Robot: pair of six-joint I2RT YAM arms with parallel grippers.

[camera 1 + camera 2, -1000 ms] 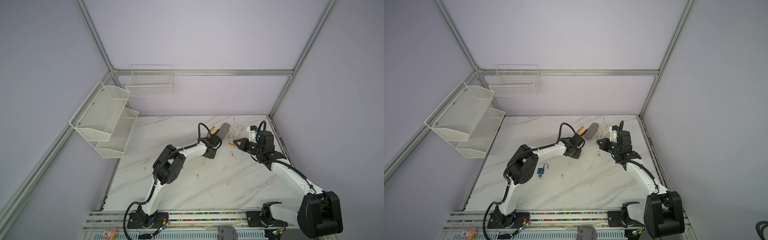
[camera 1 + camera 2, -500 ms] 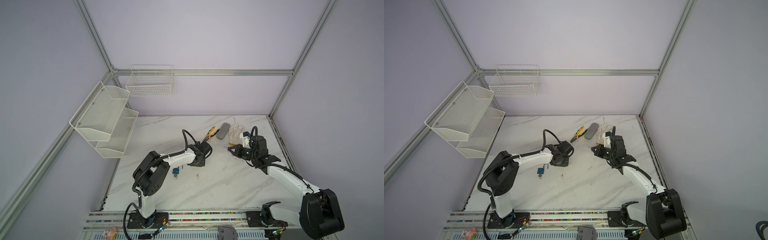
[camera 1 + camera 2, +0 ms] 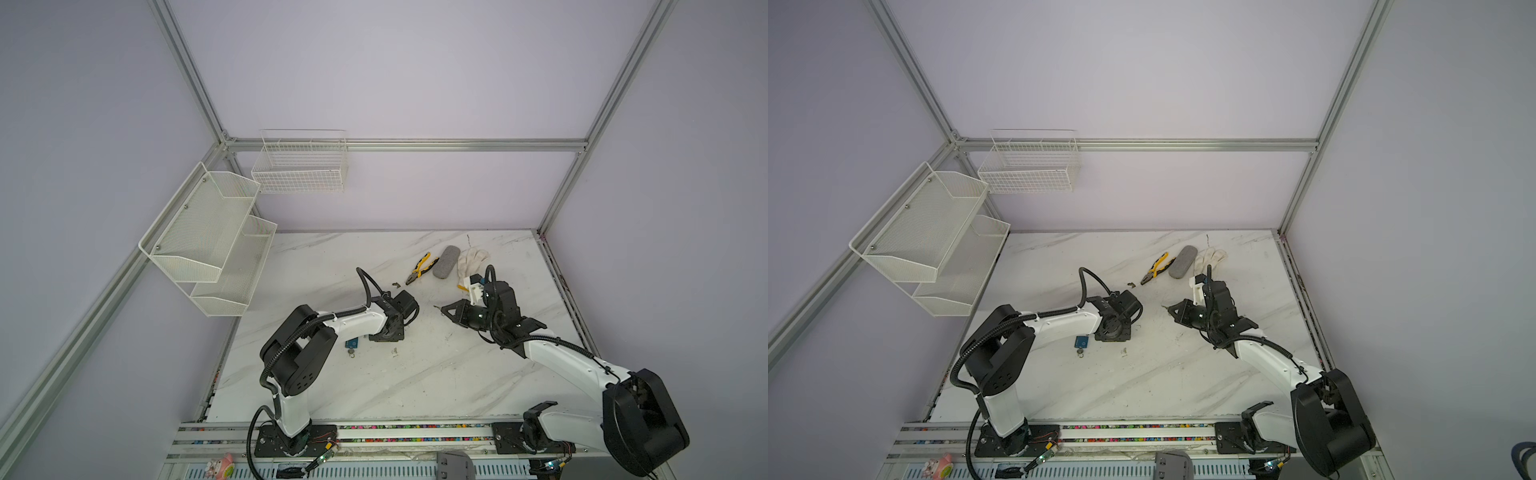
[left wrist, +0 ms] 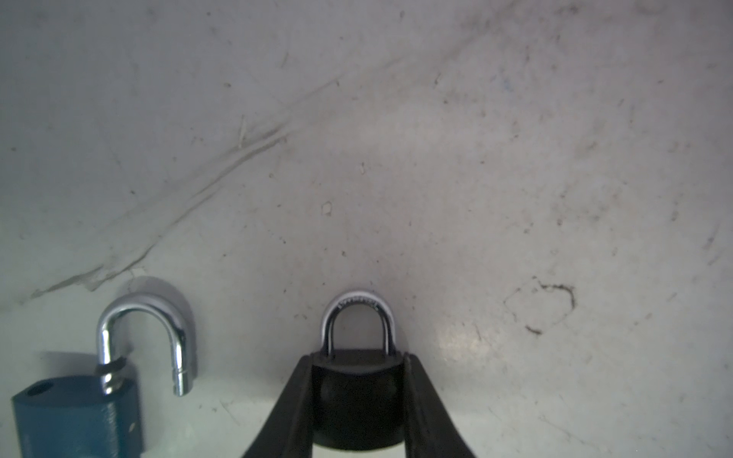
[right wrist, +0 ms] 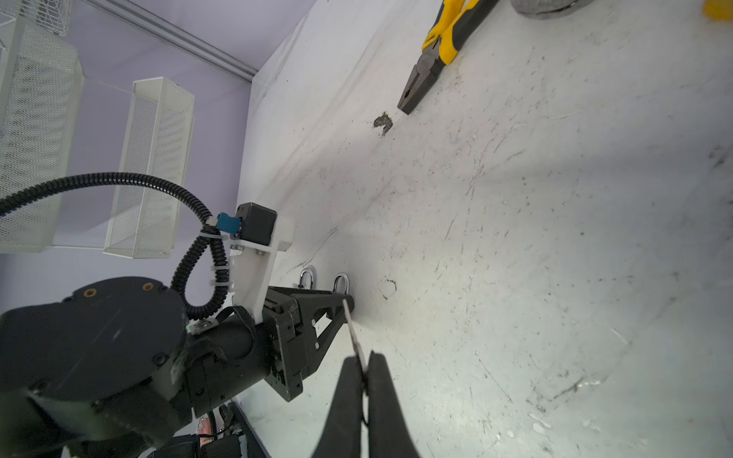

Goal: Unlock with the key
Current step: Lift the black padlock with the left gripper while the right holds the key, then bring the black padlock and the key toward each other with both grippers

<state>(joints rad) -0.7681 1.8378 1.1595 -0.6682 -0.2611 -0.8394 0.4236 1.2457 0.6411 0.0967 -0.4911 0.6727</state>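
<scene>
Clamping black padlock (image 4: 357,400), left pincer (image 4: 357,360); right pincer (image 5: 365,363) pinches key (image 5: 352,329), apart from padlock.

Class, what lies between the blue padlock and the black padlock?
Only bare tabletop separates the blue padlock and black padlock, shown in the left wrist view.

Links: left arm (image 3: 353,324) and right arm (image 3: 561,361), white shells between black joint housings.
Shoulders: large rounded black casings just above the rail (image 3: 415,432); small round holes on the left one.
Bases: black plates on the rail, thin red wires trailing.
Cable: black ribbed hose (image 5: 119,178), white zip ties, blue plug.
Camera mount: white bracket (image 5: 254,269) with a black box, far from the rail.
Screws: two brass inserts (image 5: 90,292) in black housing.
Grippers: left gripper (image 4: 357,365) and right gripper (image 5: 365,363), matte black tapering fingers.
</scene>
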